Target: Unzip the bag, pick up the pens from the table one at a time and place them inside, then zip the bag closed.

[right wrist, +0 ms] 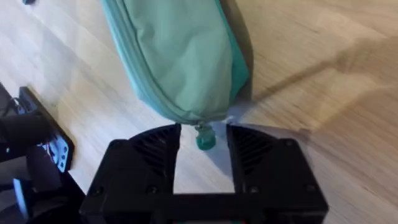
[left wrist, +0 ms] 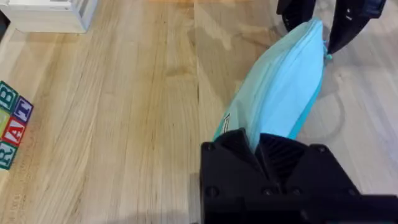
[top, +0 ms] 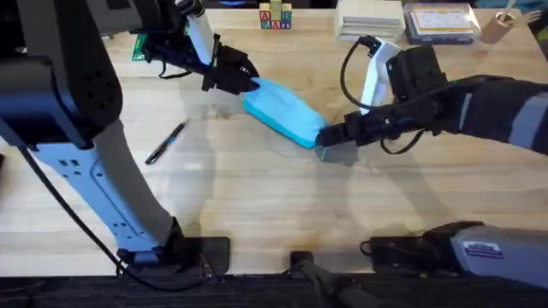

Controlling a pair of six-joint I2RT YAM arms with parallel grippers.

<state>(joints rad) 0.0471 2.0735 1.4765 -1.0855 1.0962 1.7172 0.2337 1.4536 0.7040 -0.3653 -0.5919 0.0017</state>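
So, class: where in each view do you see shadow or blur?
Overhead: the left arm looms large, dark and blurred at the picture's left. Left wrist: the bag casts little shadow. Right wrist: a dark shadow falls on the table beside the bag.

**Clearance and obstructions around the bag**

The bag (top: 281,112) lies diagonally on the table (top: 257,197), with a gripper at each end. The left gripper (top: 242,79) closes on its far-left end; the right gripper (top: 330,137) stands at its near-right end, fingers parted around the small pull cord (right wrist: 205,139). Both ends are thus blocked. The bag's long sides are unobstructed. On the near side of the bag, bare tabletop extends toward the arm bases. One pen (top: 165,143) lies to the near left of the bag, well apart from it, with open wood around it. Beyond the bag, toy blocks (top: 276,17) and stacked boxes (top: 370,19) line the far edge
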